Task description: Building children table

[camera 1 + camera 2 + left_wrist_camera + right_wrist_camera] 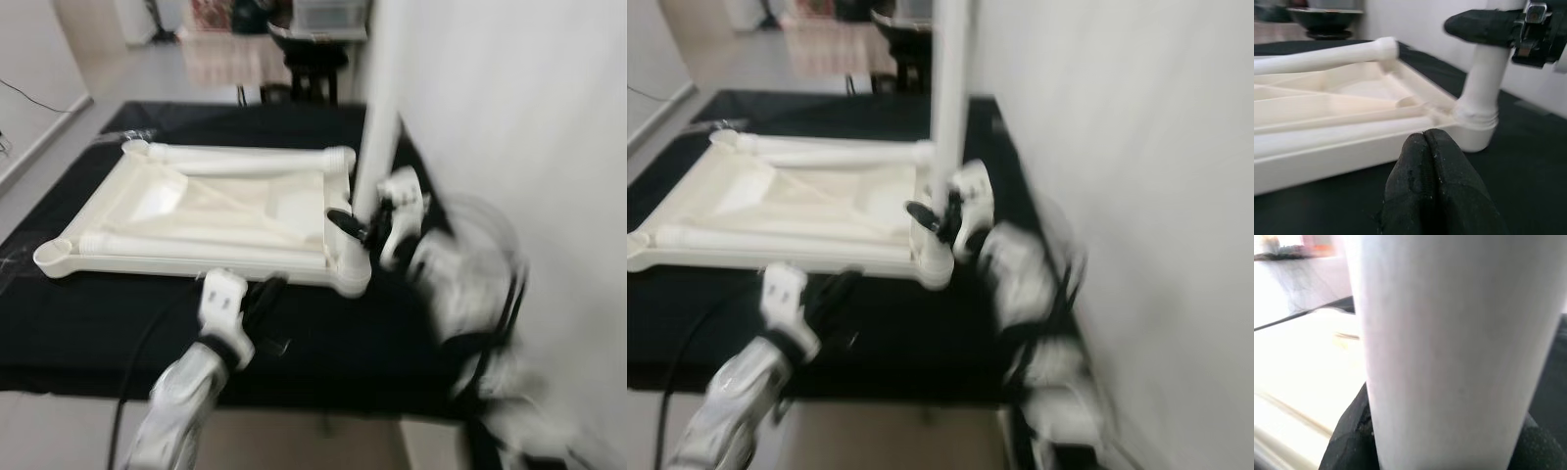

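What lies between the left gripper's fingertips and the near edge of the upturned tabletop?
Only bare black cloth, seen in the left wrist view, separates the left gripper from the tabletop.

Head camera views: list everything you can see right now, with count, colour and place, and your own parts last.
Tabletop: one, cream, upside down on the black cloth.
Upright leg: one, white, standing in the near right corner socket.
Loose legs: two, cream, lying along the tabletop's far and near edges.
Black cloth: one, covering the work surface.
Dark stand: one, beyond the cloth, blurred.
Left tool: black fingers shut, by the tabletop's near edge.
Right tool: black fingers gripping the upright leg near its base.
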Robot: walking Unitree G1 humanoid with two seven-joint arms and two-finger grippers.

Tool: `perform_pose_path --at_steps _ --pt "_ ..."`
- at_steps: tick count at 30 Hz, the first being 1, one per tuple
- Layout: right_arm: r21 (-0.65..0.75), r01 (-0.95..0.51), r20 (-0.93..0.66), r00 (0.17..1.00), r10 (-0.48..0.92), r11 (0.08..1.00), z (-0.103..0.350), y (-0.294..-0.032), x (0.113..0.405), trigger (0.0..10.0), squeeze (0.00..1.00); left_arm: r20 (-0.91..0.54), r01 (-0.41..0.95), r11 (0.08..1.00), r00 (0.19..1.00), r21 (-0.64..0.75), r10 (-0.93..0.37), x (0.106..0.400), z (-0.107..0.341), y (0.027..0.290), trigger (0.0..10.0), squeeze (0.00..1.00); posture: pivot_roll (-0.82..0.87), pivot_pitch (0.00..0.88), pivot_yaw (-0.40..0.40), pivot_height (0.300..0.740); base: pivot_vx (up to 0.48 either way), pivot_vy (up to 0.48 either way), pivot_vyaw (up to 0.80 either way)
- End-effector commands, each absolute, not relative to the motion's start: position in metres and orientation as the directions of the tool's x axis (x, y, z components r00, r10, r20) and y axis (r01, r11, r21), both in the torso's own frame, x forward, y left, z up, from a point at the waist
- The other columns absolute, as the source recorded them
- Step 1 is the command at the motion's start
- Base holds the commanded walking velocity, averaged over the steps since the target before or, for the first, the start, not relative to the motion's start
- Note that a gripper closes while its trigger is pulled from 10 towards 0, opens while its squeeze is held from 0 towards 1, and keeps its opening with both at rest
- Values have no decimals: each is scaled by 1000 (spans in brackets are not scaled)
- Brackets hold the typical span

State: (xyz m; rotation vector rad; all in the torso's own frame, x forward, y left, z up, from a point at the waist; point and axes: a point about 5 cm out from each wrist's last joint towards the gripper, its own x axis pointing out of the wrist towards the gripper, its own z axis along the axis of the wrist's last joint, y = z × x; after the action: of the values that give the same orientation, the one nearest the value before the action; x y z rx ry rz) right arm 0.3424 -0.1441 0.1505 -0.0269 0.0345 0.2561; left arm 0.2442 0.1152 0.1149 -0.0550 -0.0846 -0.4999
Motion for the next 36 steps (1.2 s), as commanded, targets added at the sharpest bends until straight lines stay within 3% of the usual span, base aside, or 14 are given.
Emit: perform_pose_path --at_steps 1,6,7,10,11,13,16,17,21,22,24,28,35,36 --pt "-39 -160 -223 964 148 986 115 -159 324 0 0 96 473 881 878 -14 -469 242 116 115 10000 0 33 30 25 740 0 0 0" --pt "-99 -183 -193 968 161 978 122 -158 330 0 0 94 477 878 876 -28 -473 242 118 113 10000 0 40 29 13 740 0 0 0" --pt "-126 -205 -177 967 182 971 129 -154 341 9294 0 88 483 875 874 -35 -479 239 119 113 10000 0 42 49 19 740 0 0 0" --pt "-125 -261 -114 962 247 957 148 -146 360 10000 0 74 484 873 874 -58 -480 232 120 113 10000 0 47 65 26 740 0 0 0" --pt "-89 -325 -36 946 323 942 167 -141 365 10000 1000 69 484 872 874 -73 -480 227 120 113 10000 0 47 74 30 740 0 0 0" --pt "-81 -482 85 869 488 872 198 -132 367 10000 1000 65 488 868 873 -95 -483 220 122 112 10000 0 47 87 32 740 0 0 0" --pt "-98 -524 119 838 532 846 210 -133 367 10000 1000 65 497 862 868 -100 -493 219 122 110 10000 0 43 95 34 740 0 0 0" --pt "-89 -561 134 812 568 823 218 -136 368 10000 0 64 507 855 862 -106 -503 218 122 109 10000 0 39 102 37 740 0 0 0" --pt "-117 -619 138 764 630 777 228 -141 368 10000 0 63 529 841 848 -113 -525 213 123 106 10000 0 37 115 40 740 0 0 0" --pt "-175 -730 81 658 749 660 229 -143 367 10000 0 58 558 819 830 -134 -555 208 124 103 10000 0 45 125 42 740 0 0 0" --pt "-175 -730 81 658 749 660 229 -143 367 10000 0 58 558 819 830 -134 -555 208 124 103 10000 0 45 125 42 740 0 0 0" --pt "-150 -853 -20 508 861 500 221 -148 371 10000 0 53 581 796 812 -169 -581 201 125 98 10000 0 43 143 33 740 0 0 0" --pt "-116 -903 -109 426 898 414 216 -151 374 9529 0 59 579 796 813 -173 -579 201 127 95 10000 0 37 157 17 740 0 0 0" --pt "-108 -906 -116 420 900 409 217 -152 375 4000 0 61 584 793 810 -173 -583 201 127 93 10000 0 36 160 16 740 0 0 0"
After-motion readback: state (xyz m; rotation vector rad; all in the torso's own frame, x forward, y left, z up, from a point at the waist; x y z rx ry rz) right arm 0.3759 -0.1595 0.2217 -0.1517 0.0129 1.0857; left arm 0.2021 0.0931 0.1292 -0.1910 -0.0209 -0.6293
